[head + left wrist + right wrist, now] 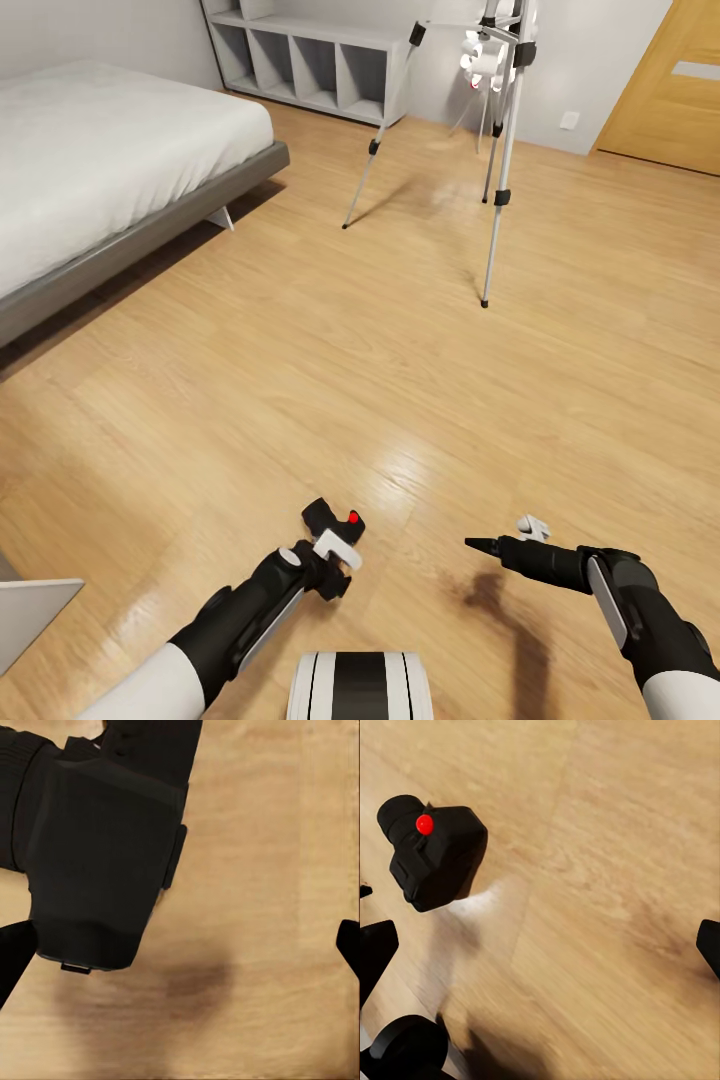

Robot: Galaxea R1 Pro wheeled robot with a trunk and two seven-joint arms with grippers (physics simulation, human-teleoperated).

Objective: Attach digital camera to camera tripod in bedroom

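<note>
Two arms: we see both low and near in the head view, above the wood floor [300, 380].
Left gripper [335, 560]: it is open, not holding the digital camera [335, 520].
Digital camera, look: small, black, boxy, with a short lens barrel and a tiny red button on top; in the left wrist view it is a large dark block [105, 862] close to the lens.
Right gripper [485, 545]: its fingers stand spread, with nothing between them.
Camera tripod [500, 150]: far and to the right, silver legs with black joints, standing on the floor.
Bed [110, 170]: far left, white with grey frame.
Door [670, 90]: far right, wooden.
</note>
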